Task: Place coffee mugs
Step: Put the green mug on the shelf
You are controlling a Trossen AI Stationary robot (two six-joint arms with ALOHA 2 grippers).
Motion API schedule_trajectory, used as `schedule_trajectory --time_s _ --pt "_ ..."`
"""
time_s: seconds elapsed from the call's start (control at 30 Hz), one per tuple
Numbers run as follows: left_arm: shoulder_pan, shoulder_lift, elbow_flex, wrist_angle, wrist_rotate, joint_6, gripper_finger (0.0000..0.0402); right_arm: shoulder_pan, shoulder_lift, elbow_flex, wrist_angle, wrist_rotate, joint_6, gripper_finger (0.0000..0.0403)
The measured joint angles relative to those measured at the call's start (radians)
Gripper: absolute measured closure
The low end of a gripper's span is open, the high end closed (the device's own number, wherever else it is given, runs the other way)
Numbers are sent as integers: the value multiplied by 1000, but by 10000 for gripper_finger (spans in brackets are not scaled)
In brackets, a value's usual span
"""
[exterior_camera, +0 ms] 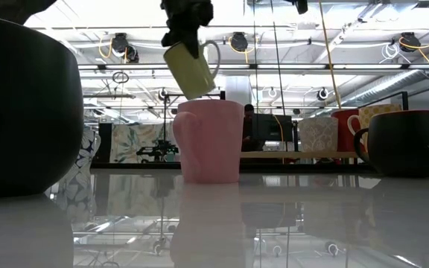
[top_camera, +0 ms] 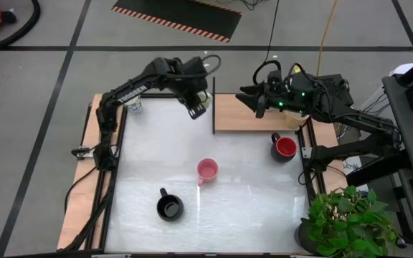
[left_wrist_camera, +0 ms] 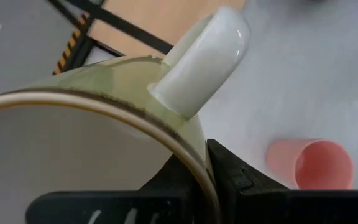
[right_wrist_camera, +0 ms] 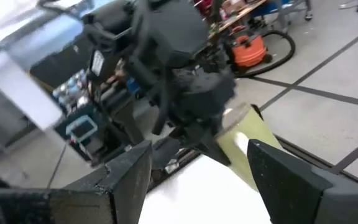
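My left gripper [top_camera: 198, 109] holds a pale cream mug [exterior_camera: 191, 68] in the air near the left end of the wooden board [top_camera: 242, 118]. My right gripper [top_camera: 257, 100] hovers open over the board's far side, facing the left arm. On the white table a pink mug [top_camera: 206, 170] stands in the middle. A black mug [top_camera: 169, 208] stands nearer, and a dark mug with a red inside [top_camera: 284, 148] stands at the right. The low view shows a red mug [exterior_camera: 345, 128] and pale patterned mugs [exterior_camera: 317, 134] on the board. My left gripper pinches the cream mug's rim [left_wrist_camera: 188, 146] beside the white handle [left_wrist_camera: 204, 59], one finger [left_wrist_camera: 235, 180] outside the wall and the other inside the hollow. The fingers come from above. The mug is lifted clear and hangs tilted below them, handle toward the right.
The board sits along the far right part of the table, with a dark upright edge [top_camera: 214, 107] at its left end. A potted plant [top_camera: 346, 222] stands at the near right corner. A small pale object [top_camera: 136, 107] sits by the far left corner.
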Motion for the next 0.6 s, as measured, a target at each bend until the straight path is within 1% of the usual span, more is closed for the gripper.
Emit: schedule_trajectory --time_s 0.13,0.27,0.4,0.5,0.6 --pt "-33 45 0 63 -8 0 378 16 1 0 -13 -13 -24 145" --pt "-48 68 5 68 0 38 378 40 -7 0 -14 -14 45 145" --pt "-49 70 5 64 0 82 378 76 -10 0 -15 -8 42 145" --pt "-39 76 42 37 -2 110 378 84 -10 0 -19 23 32 145" --pt "-25 68 40 72 -5 195 378 83 -10 0 -25 72 21 145"
